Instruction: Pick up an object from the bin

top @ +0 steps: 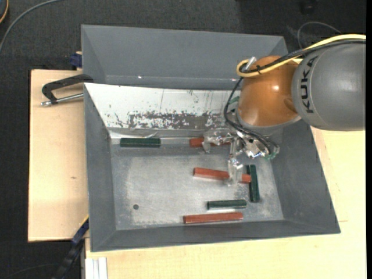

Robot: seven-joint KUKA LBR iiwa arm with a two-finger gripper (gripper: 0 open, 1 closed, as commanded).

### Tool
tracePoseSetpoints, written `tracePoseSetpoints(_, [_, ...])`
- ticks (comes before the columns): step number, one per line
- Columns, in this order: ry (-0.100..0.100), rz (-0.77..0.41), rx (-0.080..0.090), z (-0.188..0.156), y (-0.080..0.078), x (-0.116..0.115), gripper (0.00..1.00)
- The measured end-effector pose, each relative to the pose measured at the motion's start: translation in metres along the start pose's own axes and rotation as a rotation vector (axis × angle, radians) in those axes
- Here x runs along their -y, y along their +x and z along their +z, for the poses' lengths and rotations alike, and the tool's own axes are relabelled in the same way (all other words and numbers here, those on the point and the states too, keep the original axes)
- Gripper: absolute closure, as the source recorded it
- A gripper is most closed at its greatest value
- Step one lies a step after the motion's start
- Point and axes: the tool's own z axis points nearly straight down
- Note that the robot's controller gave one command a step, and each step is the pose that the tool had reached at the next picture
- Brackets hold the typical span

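Toward the right of the grey bin [97, 173], the gripper [235, 168] hangs low at the right end of a red bar [209, 173] lying mid-floor; whether it is spread or pressed together cannot be told; a dark green bar [253, 186] lies just beside it.

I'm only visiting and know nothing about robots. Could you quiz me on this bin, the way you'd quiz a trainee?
1. Which stick lies nearest the gripper?
A) the red stick in the middle of the bin
B) the dark green stick at the back left
C) the red stick along the near wall
2. True or false: the dark green stick at the back left stands on end.
3. From which side of the view does the arm reach in?

Key: 1 A; 2 false, it lies flat; 3 the right.
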Motion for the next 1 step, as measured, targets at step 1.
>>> tracePoseSetpoints(1, [-0.004, -0.005, 0.001, 0.0006, -0.0016, -0.0039, 1.0])
